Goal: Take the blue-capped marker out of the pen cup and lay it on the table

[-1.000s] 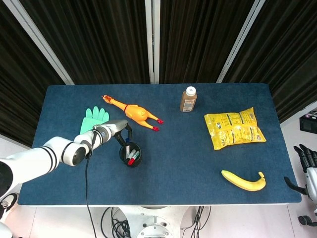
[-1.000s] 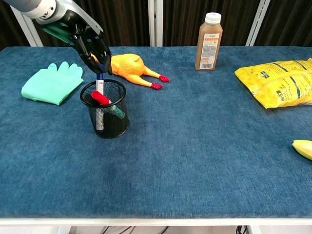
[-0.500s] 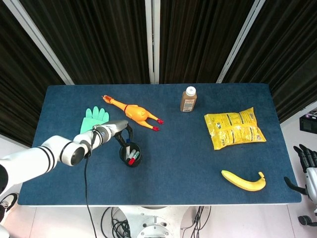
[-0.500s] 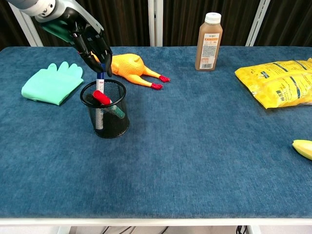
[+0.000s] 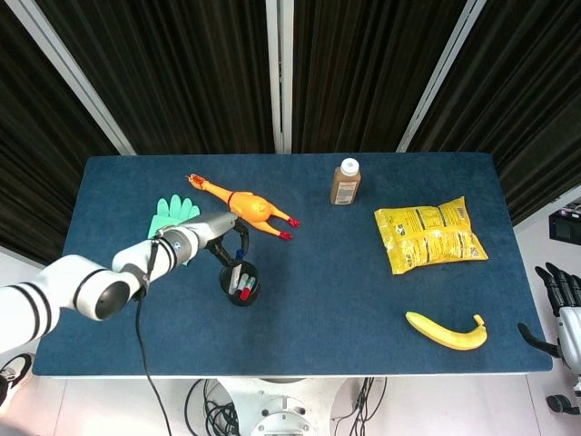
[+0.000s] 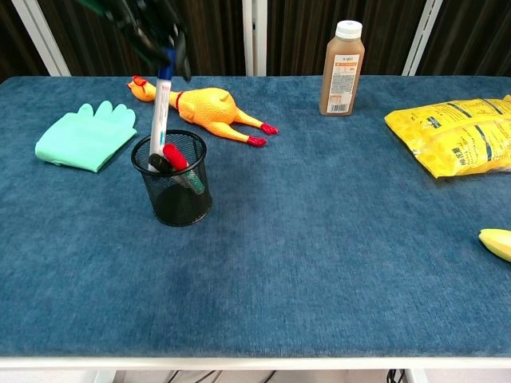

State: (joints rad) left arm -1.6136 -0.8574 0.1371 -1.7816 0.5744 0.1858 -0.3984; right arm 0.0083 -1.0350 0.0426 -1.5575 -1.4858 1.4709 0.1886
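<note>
My left hand (image 6: 152,28) grips the top of the blue-capped marker (image 6: 160,104) and holds it upright, most of its white barrel above the rim of the black mesh pen cup (image 6: 177,191). The marker's lower end is still inside the cup. A red-capped marker (image 6: 176,156) and a black-capped one (image 6: 195,183) lean in the cup. In the head view the left hand (image 5: 223,238) hangs over the cup (image 5: 241,289). My right hand (image 5: 556,300) hangs off the table's right edge, holding nothing, fingers apart.
A rubber chicken (image 6: 204,106) lies just behind the cup and a green glove (image 6: 84,137) to its left. A brown bottle (image 6: 342,69) stands at the back, a yellow bag (image 6: 451,134) at right, a banana (image 5: 447,331) front right.
My left hand has risen, drawing the blue-capped marker up out of the cup until most of its barrel shows. The right hand has not moved.
</note>
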